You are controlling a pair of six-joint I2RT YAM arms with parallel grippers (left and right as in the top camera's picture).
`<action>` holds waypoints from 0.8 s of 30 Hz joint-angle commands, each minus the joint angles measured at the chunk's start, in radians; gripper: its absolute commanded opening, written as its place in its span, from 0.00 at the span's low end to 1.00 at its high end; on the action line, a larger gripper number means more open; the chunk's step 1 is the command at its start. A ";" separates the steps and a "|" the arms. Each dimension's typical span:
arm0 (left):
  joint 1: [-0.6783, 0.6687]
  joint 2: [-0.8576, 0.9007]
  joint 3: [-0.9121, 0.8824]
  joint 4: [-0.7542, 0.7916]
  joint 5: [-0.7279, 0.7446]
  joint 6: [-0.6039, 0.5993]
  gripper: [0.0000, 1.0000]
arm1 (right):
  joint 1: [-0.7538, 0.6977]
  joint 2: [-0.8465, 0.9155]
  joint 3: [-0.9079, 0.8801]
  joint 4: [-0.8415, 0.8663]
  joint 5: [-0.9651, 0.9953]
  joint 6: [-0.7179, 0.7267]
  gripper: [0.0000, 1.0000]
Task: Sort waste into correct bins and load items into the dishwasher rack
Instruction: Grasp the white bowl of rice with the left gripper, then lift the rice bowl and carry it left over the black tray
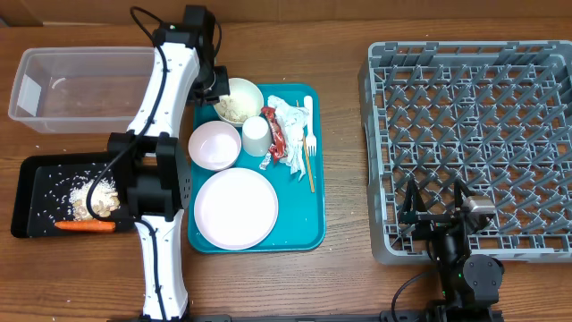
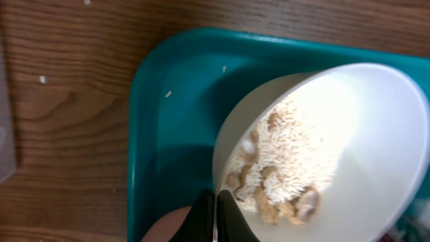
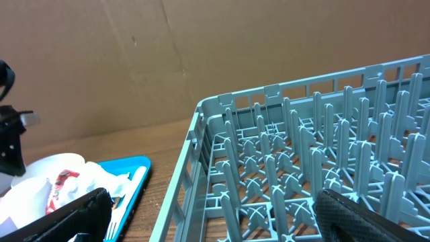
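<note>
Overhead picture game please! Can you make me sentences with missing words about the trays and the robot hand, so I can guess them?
1. The orange carrot lies in a shallow tray coloured ____.
2. The biggest white dish on the teal tray is the round ____.
3. The left gripper pinches the rim of the ____ holding food scraps.
Missing words: black, plate, bowl.
</note>
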 commanded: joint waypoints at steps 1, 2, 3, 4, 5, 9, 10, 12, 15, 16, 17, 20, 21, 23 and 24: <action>0.000 -0.001 0.152 -0.065 -0.010 -0.037 0.04 | -0.004 -0.008 -0.010 0.008 0.002 -0.003 1.00; 0.000 -0.002 0.192 -0.092 -0.010 -0.037 0.04 | -0.004 -0.008 -0.010 0.008 0.002 -0.004 1.00; 0.000 -0.002 0.256 -0.136 -0.010 -0.037 0.04 | -0.004 -0.008 -0.010 0.008 0.002 -0.004 1.00; 0.001 -0.002 0.306 -0.171 -0.010 -0.037 0.04 | -0.004 -0.008 -0.010 0.008 0.002 -0.003 1.00; 0.002 -0.002 0.357 -0.208 -0.010 -0.037 0.04 | -0.004 -0.008 -0.010 0.008 0.002 -0.003 1.00; 0.012 -0.002 0.506 -0.339 -0.014 -0.039 0.04 | -0.004 -0.008 -0.010 0.008 0.002 -0.004 1.00; 0.021 -0.002 0.555 -0.402 -0.034 -0.060 0.04 | -0.004 -0.008 -0.010 0.008 0.002 -0.004 1.00; 0.042 -0.030 0.570 -0.400 -0.028 -0.069 0.04 | -0.004 -0.008 -0.010 0.008 0.002 -0.003 1.00; 0.072 -0.095 0.570 -0.400 -0.028 -0.114 0.04 | -0.004 -0.008 -0.010 0.008 0.002 -0.004 1.00; 0.086 -0.129 0.563 -0.400 -0.028 -0.104 0.04 | -0.004 -0.008 -0.010 0.008 0.002 -0.004 1.00; 0.092 -0.150 0.555 -0.400 -0.029 -0.103 0.04 | -0.004 -0.008 -0.010 0.008 0.002 -0.003 1.00; 0.129 -0.278 0.468 -0.400 -0.058 -0.103 0.04 | -0.004 -0.008 -0.010 0.008 0.002 -0.003 1.00; 0.139 -0.306 0.446 -0.400 -0.059 -0.103 0.04 | -0.004 -0.008 -0.010 0.008 0.002 -0.003 1.00; 0.179 -0.391 0.369 -0.400 -0.059 -0.104 0.04 | -0.004 -0.008 -0.010 0.008 0.002 -0.003 1.00; 0.211 -0.437 0.323 -0.400 -0.067 -0.108 0.04 | -0.004 -0.008 -0.010 0.008 0.002 -0.003 1.00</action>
